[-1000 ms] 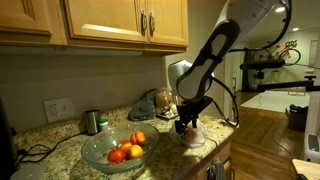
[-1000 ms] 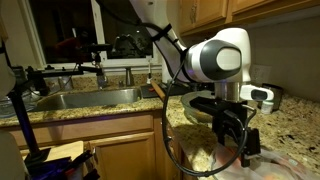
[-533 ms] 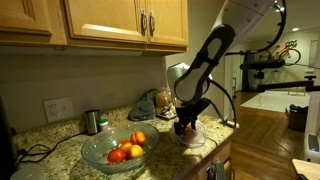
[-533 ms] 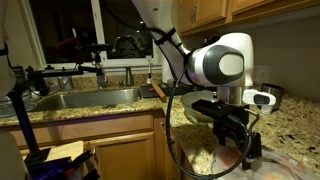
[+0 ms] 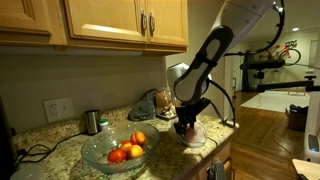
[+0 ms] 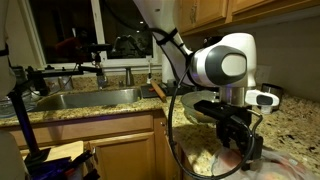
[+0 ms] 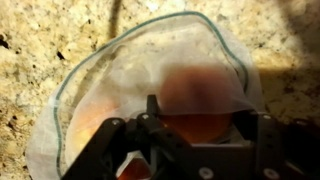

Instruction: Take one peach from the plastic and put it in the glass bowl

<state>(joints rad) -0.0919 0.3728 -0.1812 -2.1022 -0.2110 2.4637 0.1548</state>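
The plastic [image 7: 110, 70] lies open on the granite counter and is also seen in an exterior view [image 5: 196, 138]. A peach [image 7: 200, 95] shows orange-red through its film. A further orange fruit [image 7: 85, 125] sits to its left inside the bag. My gripper [image 7: 200, 128] is down in the bag with a finger on each side of the peach. I cannot make out whether the pads touch it. In both exterior views the gripper [image 5: 186, 128] [image 6: 243, 150] points straight down at the counter's edge. The glass bowl [image 5: 100, 155] stands left of it and holds several peaches [image 5: 128, 148].
A steel cup [image 5: 92, 121] stands behind the bowl near a wall outlet [image 5: 58, 108]. A dark bundle [image 5: 150, 103] and a white appliance [image 5: 178, 75] sit at the back. Wooden cabinets [image 5: 110, 20] hang overhead. A sink [image 6: 85, 98] lies further along the counter.
The jaws have narrowed around the peach, and the gripper has sunk slightly lower into the bag. The bowl and its fruit have not moved.
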